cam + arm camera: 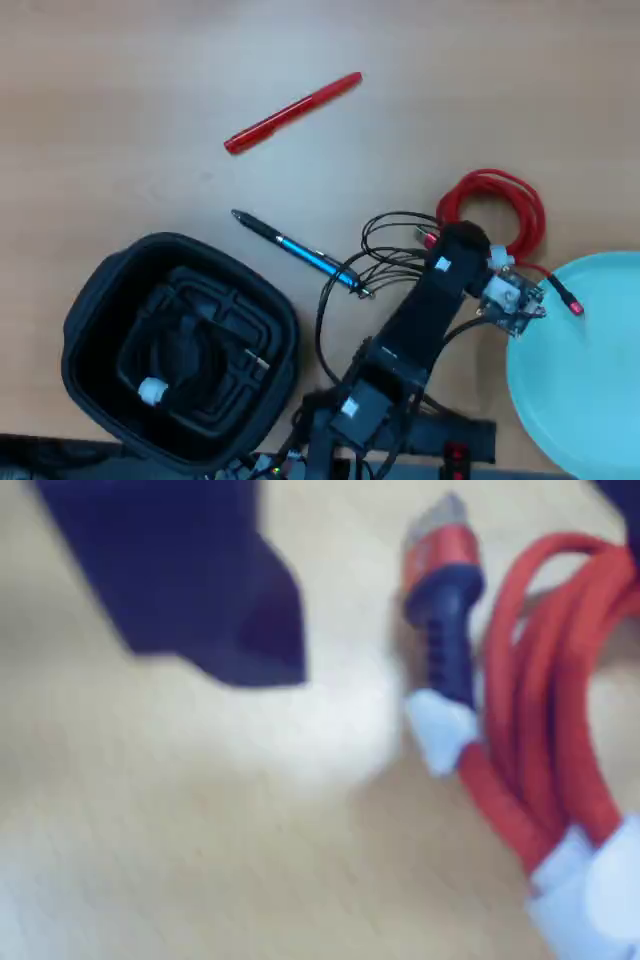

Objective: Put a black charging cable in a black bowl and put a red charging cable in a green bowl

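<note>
The red charging cable [503,203] lies coiled on the wood table just above the green bowl [590,380], with one plug end [572,303] resting at the bowl's rim. My gripper [462,238] hovers over the coil's left side. In the wrist view, the gripper [440,590] is open. One dark finger [190,580] is at upper left and the red cable [560,700], with its white tie and red-and-black plug, is on the right. The black charging cable [185,355] lies inside the black bowl [95,300] at lower left, its white tie showing.
A red pen [295,108] lies at upper centre. A blue pen [300,252] lies between the black bowl and the arm. Thin black robot wires [385,250] loop beside the arm. The arm base [370,420] sits at the bottom edge.
</note>
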### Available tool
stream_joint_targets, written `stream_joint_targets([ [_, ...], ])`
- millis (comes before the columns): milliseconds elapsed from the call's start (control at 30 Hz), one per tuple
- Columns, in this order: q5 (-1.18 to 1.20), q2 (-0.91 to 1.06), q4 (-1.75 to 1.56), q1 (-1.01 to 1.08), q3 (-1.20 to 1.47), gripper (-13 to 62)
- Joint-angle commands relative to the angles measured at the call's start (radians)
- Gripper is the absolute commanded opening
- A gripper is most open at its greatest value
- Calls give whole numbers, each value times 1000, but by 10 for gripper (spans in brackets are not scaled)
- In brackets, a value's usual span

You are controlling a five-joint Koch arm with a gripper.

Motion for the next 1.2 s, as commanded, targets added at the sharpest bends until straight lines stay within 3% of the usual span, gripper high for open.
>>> stream_joint_targets([
  [0,-2,34,-71,11,-14,389],
  [700,-48,-295,-330,37,20,389],
  [1167,-46,-310,-348,31,28,389],
])
